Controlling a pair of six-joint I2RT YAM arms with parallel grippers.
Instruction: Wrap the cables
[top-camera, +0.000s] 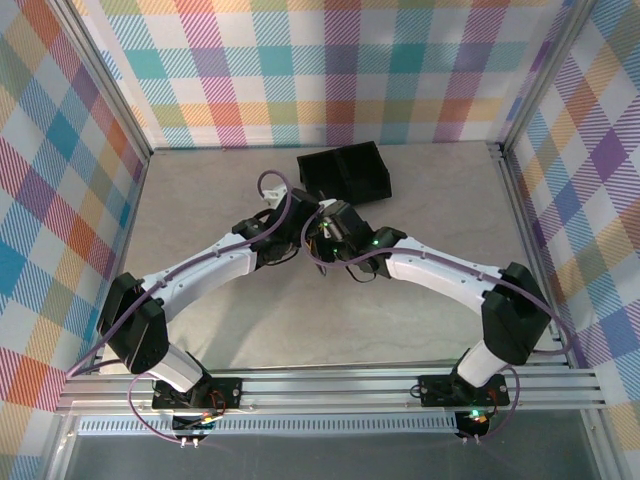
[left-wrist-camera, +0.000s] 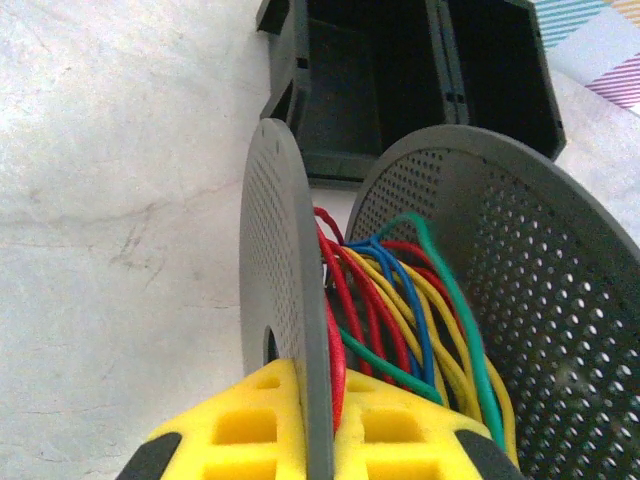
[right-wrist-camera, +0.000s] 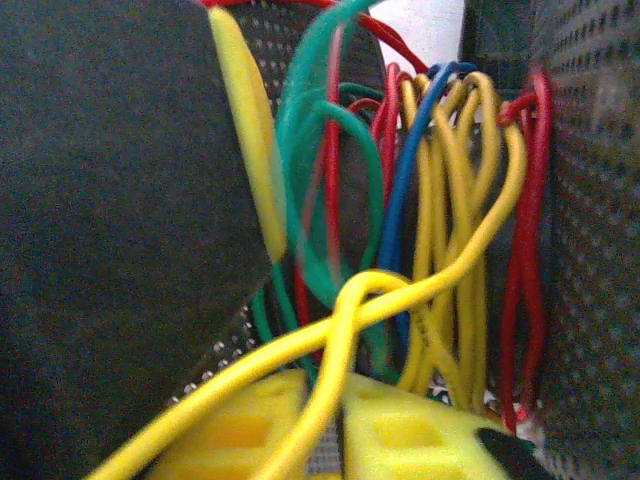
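Here, both arms reach in from the near edge of the desk (top-camera: 200, 210) and meet around its middle, somewhat nearer the far edge. They stop just short of a black bin (top-camera: 345, 172) that sits by the far edge. The bin is divided into compartments, and its open top faces up.

From the left wrist, the left fingers (left-wrist-camera: 290, 400) are clenched on a grey spool (left-wrist-camera: 530, 300). One yellow pad lies on each side of the spool's nearer perforated disc (left-wrist-camera: 275, 250), whose edge runs straight down between them. The second disc stands to the right, tilted away, so the two form a V-shaped channel. In that channel, on the spool, lie the cables (left-wrist-camera: 385, 300) in loose overlapping turns: red and yellow strands, with green and blue ones mixed in. The bin is just beyond the spool, on the pale desk.

From the right wrist, the right fingers (right-wrist-camera: 370, 405) sit low in the view, close in among the same bundle between the perforated discs. A yellow strand (right-wrist-camera: 440, 290) loops across the front of the pads and trails down over the slit between them. It seems to pass through that slit, but the picture is blurred and too close; these fingers are slightly open, not clenched on it. Behind it, yellow, red, blue and green strands rise side by side.
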